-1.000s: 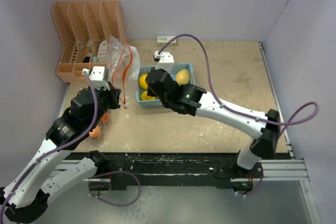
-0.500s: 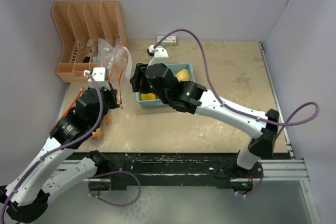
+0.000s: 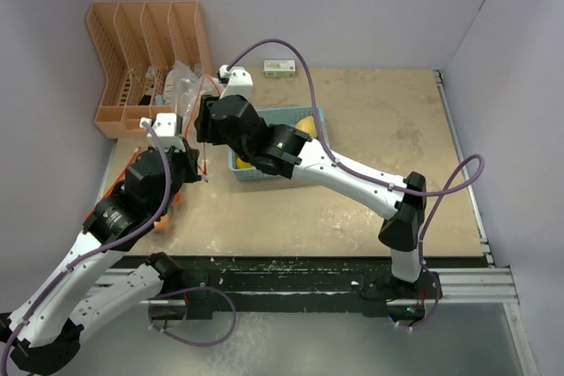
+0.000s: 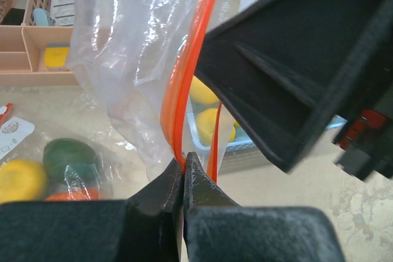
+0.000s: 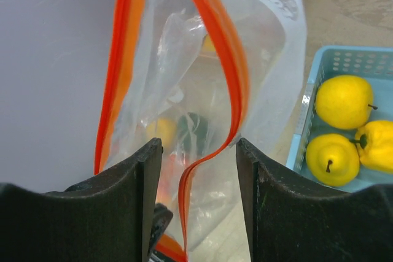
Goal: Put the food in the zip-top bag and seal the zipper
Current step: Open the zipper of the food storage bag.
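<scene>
clear zip-top bag [image 5: 276, 41]: thin glossy plastic film, crinkled, with a smooth orange plastic zipper strip [image 5: 215, 29]. yellow toy pears [image 5: 344, 101] are smooth, glossy plastic; light-blue slotted plastic basket [image 5: 362, 61] has a duller, semi-matt finish; left gripper [image 4: 183, 164] is matt black plastic, faintly grainy. beige tabletop [image 3: 397, 121] looks matt, mottled and rough; peach lattice desk organiser [image 3: 145, 41] is matt plastic.

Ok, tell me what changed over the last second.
The right claw swung left from over the blue basket to the zip-top bag; it is open, one orange zipper edge between its fingers. The left claw kept its pinch on the bag's zipper; the basket did not move.
</scene>
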